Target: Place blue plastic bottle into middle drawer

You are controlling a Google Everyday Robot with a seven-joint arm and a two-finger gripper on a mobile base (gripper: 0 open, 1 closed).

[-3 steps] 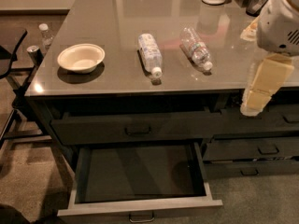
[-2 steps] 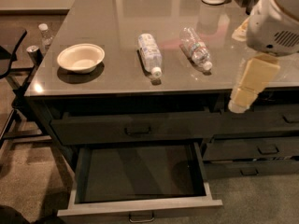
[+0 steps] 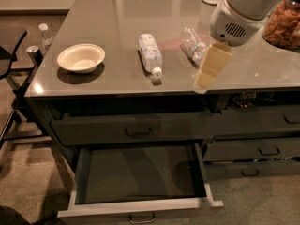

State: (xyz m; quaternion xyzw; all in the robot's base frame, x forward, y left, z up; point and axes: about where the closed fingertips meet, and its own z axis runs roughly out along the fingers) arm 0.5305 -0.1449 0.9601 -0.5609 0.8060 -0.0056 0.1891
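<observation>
The blue plastic bottle (image 3: 149, 52) lies on its side in the middle of the grey counter, white cap toward the front edge. The middle drawer (image 3: 140, 205) is pulled out below the counter, dark inside and holding nothing, with a small metal handle on its front. My gripper (image 3: 204, 78), cream-coloured under a white arm housing (image 3: 239, 18), hangs over the counter's front edge to the right of the blue bottle. It is next to the clear ribbed bottle (image 3: 192, 43) and holds nothing.
A white bowl (image 3: 80, 57) sits at the counter's left. A jar of snacks (image 3: 283, 22) stands at the right. The top drawer (image 3: 136, 128) is shut, and narrower drawers (image 3: 262, 149) are at the right. A chair (image 3: 9, 55), a small bottle (image 3: 44, 34) and a can (image 3: 33, 53) are at the left.
My gripper has moved left, from beside the counter's right front corner to over the counter next to the clear ribbed bottle. The bottles, bowl and drawer have not moved.
</observation>
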